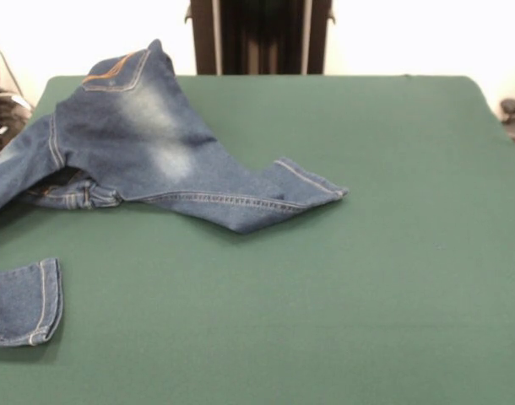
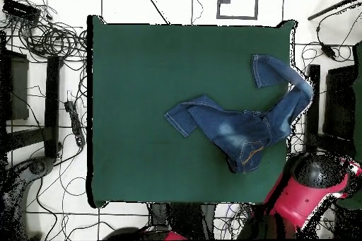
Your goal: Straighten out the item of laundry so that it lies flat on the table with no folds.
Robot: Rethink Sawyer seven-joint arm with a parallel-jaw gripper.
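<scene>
While the jeans (image 1: 148, 143) sprawled crumpled at the bench's (image 1: 342, 278) edge nearest the red arm (image 2: 307, 189), one leg hung over the side. Soft, floppy denim; I'd pinch a hem (image 1: 312, 181). The pincer's state I couldn't tell.

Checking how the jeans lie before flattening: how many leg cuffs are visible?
2. One cuff ends the leg stretched toward the table's middle; the other cuff ends the bent leg at the table's edge.
</scene>
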